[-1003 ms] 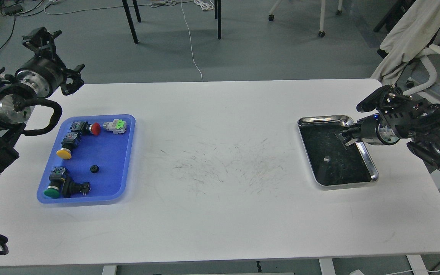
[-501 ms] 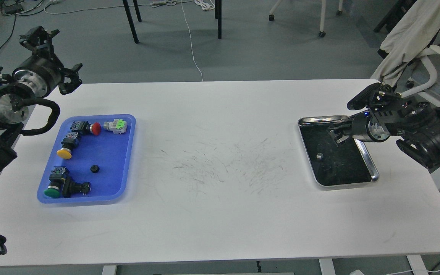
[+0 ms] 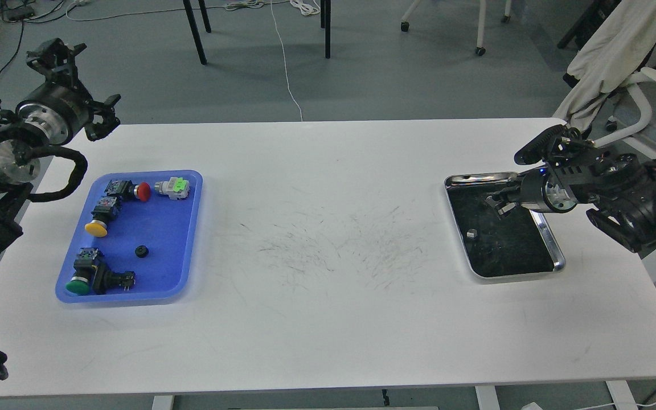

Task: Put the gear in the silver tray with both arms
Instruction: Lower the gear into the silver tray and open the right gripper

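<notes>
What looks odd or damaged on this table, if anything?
Nothing is spilled or tipped. The white table has a patch of dark scuff marks in its middle, and the silver tray has a dark, scratched floor. Nothing lies in that tray, below the right gripper.

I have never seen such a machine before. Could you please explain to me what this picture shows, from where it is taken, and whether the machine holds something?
The picture is taken from the robot's own head, looking down on a white table. The black parts at both edges are its two arms. The left gripper is raised beyond the table's far left corner; its jaws are wide open and empty. The right gripper hangs over the silver tray, and its jaws are open, but I cannot tell whether they hold anything. The tray is empty. On the left, a blue tray holds push-button switches and a small black gear.
</notes>
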{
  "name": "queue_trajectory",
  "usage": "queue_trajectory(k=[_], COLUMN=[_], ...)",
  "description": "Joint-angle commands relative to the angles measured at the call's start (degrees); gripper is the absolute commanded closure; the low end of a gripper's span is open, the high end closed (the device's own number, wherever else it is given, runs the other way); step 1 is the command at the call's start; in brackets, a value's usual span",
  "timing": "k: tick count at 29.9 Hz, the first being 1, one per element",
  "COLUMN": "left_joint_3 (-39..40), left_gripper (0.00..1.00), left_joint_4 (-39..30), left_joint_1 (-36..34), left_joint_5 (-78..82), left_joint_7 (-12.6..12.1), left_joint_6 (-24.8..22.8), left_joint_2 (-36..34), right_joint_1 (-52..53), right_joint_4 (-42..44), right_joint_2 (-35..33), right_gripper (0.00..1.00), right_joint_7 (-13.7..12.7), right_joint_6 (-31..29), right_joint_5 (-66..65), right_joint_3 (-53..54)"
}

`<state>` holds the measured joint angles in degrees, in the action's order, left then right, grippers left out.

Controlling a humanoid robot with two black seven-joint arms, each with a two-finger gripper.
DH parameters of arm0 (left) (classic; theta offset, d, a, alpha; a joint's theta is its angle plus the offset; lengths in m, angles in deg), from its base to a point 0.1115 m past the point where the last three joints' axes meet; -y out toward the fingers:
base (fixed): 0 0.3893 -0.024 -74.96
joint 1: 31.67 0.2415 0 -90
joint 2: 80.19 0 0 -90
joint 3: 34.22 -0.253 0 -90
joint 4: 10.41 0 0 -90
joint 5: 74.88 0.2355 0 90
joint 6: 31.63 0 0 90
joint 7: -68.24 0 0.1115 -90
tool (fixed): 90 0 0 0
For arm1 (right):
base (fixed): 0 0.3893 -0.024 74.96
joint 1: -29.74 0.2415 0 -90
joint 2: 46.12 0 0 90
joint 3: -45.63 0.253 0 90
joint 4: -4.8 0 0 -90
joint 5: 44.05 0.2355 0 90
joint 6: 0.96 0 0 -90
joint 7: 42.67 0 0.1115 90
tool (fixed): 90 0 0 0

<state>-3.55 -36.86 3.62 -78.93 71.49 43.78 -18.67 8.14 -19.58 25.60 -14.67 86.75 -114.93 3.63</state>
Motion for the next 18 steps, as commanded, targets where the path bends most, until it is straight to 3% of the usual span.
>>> queue_trajectory(k=[1,7,11,18], left_joint_3=[0.00,-0.87,-6.40,-9.75], left_gripper=[0.02,0.02,0.02,0.02], left_joint_4=[-0.01,-2.03,-5.98,-13.27], left_joint_1=[0.13,0.21,-0.05,-0.05], left_joint_5=[0.00,0.27,0.35,4.91], left_joint_7=[0.00,-0.44,-1.05,-0.71], left_joint_6=[0.00,-0.79,-4.03,-7.82], left_joint_2=[-0.08,-3.15,-6.31,-12.63], right_joint_1=[0.15,0.51,0.07,-0.11], right_joint_4=[0.13,0.30,0.30,0.22], right_joint_2=[0.00,-0.35,-0.79,-3.07], right_gripper=[0.31,0.25,0.18,0.18], right_joint_7=[0.00,0.00,0.00,0.00], right_joint_6=[0.01,-0.43,-0.17,0.09], right_joint_5=[0.49,2.59,6.80,13.75], right_joint_3=[2.18,9.03,13.16,17.64])
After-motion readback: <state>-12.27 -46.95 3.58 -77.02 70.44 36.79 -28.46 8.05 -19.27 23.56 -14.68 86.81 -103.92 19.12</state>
